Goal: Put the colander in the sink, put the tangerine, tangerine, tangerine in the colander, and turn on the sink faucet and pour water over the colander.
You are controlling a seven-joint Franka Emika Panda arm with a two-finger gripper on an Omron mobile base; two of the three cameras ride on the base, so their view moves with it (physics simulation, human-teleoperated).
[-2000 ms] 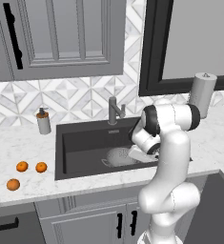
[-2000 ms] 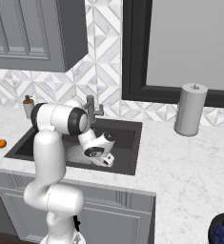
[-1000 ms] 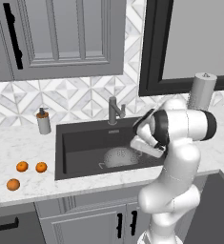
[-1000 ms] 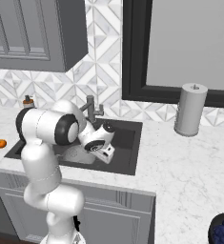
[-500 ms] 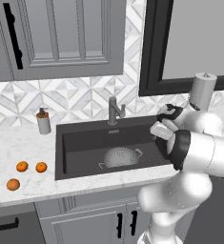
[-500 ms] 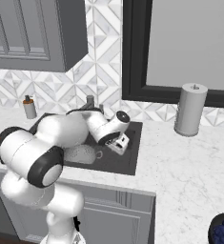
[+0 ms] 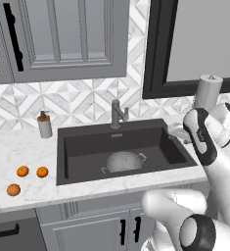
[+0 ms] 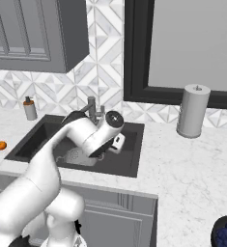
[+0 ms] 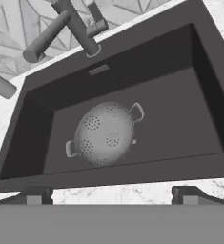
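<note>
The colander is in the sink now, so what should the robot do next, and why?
Probably swing the open tool left toward the three tangerines on the counter. The colander already sits in the sink, empty, and the tool holds nothing.

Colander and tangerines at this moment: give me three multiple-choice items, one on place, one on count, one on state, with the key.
1. Where is the colander?
A. on the counter by the soap bottle
B. on the floor of the sink
C. held in the tool

2. How many tangerines lie on the counter left of the sink?
A. one
B. two
C. three

3. What is the state of the sink faucet?
A. no stream runs from it
B. a stream pours into the colander
C. a stream pours onto the counter

Key: 1 B, the colander rests in the dark basin; 2 C, three orange fruits show in the left base view; 3 A, no water shows below the spout.
</note>
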